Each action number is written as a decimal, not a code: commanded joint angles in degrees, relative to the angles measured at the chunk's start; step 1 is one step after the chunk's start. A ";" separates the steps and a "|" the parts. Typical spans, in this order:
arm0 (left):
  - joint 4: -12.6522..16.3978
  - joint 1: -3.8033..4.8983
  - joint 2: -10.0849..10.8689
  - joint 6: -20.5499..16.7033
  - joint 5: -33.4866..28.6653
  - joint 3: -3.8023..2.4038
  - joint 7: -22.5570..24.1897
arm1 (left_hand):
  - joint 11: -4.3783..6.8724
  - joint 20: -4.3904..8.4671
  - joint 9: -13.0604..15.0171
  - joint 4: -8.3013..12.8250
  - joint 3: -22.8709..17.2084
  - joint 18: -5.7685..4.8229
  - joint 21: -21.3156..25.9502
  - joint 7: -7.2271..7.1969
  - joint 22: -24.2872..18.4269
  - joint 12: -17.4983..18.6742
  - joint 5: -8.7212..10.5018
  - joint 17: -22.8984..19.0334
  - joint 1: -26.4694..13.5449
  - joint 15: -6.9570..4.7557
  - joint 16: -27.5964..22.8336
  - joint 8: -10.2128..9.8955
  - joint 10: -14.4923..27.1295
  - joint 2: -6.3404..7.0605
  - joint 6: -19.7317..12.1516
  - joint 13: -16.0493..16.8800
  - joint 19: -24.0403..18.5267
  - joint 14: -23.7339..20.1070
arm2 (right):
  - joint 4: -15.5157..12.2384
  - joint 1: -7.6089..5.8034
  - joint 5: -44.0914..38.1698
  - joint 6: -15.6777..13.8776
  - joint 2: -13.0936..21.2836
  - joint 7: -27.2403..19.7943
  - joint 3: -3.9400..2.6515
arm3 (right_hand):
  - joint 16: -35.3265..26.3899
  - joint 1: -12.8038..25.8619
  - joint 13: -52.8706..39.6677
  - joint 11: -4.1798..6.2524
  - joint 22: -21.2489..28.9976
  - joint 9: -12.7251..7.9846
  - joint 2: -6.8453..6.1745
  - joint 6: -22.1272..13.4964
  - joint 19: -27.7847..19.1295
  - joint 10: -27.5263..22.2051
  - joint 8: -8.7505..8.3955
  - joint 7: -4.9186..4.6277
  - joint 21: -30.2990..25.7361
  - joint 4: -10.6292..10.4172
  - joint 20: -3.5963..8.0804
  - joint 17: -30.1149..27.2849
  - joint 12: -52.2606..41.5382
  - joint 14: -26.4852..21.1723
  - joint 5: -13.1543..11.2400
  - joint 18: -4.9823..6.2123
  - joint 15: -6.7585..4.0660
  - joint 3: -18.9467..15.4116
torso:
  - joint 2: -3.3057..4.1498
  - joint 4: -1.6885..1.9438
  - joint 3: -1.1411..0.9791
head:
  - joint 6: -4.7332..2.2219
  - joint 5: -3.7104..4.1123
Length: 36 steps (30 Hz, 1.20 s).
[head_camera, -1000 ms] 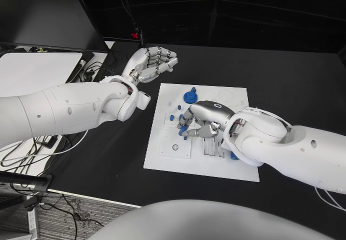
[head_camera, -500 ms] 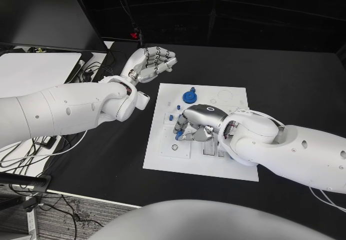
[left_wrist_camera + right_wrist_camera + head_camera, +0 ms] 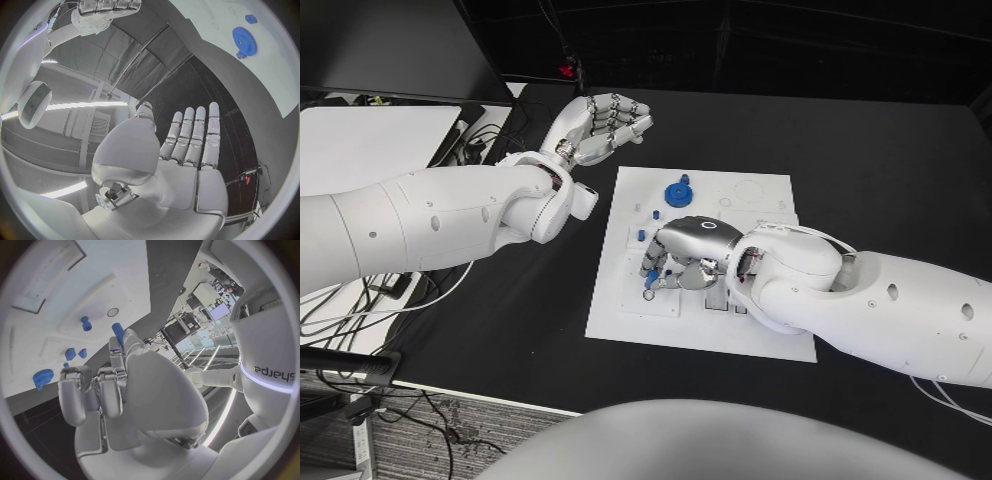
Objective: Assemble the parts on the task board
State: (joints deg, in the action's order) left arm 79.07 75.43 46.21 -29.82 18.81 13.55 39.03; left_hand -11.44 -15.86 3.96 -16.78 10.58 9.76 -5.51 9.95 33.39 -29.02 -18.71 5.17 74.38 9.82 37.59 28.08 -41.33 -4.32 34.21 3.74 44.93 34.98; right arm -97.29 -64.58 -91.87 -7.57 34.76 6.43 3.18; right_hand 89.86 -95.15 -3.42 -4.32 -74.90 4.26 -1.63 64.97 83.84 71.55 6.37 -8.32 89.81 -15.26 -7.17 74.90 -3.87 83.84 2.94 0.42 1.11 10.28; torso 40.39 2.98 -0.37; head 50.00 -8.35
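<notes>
The white task board [image 3: 698, 333] lies mid-table. A blue gear [image 3: 679, 192] stands near its far edge, and small blue pieces [image 3: 642, 235] sit by its left edge. My right hand [image 3: 684, 254] hovers low over the board's left half, pinching a blue peg [image 3: 651, 266] between thumb and finger. In the right wrist view the blue peg [image 3: 117, 333] sticks out past the fingertips above the board [image 3: 44, 305], near a round hole [image 3: 112, 312] and another blue peg [image 3: 85, 323]. My left hand [image 3: 604, 124] is raised beyond the board's far left corner, holding nothing, its fingers [image 3: 194, 137] straight.
A white desk [image 3: 372, 140] and loose cables [image 3: 358, 300] lie off the table's left edge. Grey slotted blocks [image 3: 723, 297] sit on the board just under my right wrist. The black table [image 3: 891, 170] stretches to the right of the board.
My right hand has slid toward the board's near left part, carrying the blue peg with it. The left hand has stayed where it was.
</notes>
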 commanded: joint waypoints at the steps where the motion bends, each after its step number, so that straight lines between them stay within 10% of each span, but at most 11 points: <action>1: 0.05 0.07 -0.01 0.31 -0.20 -0.05 0.54 | 0.40 -0.14 -0.07 0.11 -0.29 0.65 -0.37 3.67 -0.08 -0.31 -0.27 -0.07 0.47 -0.01 0.36 0.27 0.00 0.12 0.19 -0.09 0.34 0.40 | 0.12 0.12 -1.47 2.25 -0.18 0.09 -0.03 | 0.14 0.05 -0.01 -0.06 -15.10 0.49 0.52 1.03 6.16 0.11 0.09 0.75 0.19 0.17 0.38 15.10 0.29 6.16 0.33 -0.42 -0.38 0.35 | -0.03 -0.02 0.01 | 0.00 0.11; 36: 0.10 0.05 0.13 0.30 -0.21 -0.05 0.48 | 0.42 -0.12 -0.05 0.11 -0.27 0.64 -0.41 3.65 -0.12 -0.33 -0.33 -0.14 0.61 -0.02 0.42 0.32 0.01 0.05 0.28 -0.10 0.42 0.41 | 2.34 1.73 -3.59 1.58 -2.04 0.96 -0.02 | 0.14 0.21 -0.01 -0.21 -15.10 0.41 0.45 0.82 6.16 -0.16 -0.11 0.59 0.19 0.10 0.34 15.10 0.34 6.16 0.24 -0.42 -0.27 0.39 | 0.03 -0.03 -0.02 | 0.00 0.15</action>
State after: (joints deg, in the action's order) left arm 79.10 75.40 46.33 -29.81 18.81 13.55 39.03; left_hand -11.44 -15.86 3.96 -16.78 10.58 9.77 -5.73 9.95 33.32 -29.02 -18.71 5.08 74.38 9.82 37.81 28.08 -41.33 -4.32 34.21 3.74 44.93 34.98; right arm -94.91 -62.80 -94.73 -5.24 32.79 7.45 3.19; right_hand 89.86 -95.07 -3.36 -4.31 -74.90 4.26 -1.58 64.87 83.84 71.54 6.15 -8.18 89.81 -15.11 -7.18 74.93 -3.87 83.84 3.04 0.42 1.11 10.41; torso 40.39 2.98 -0.38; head 50.00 -8.17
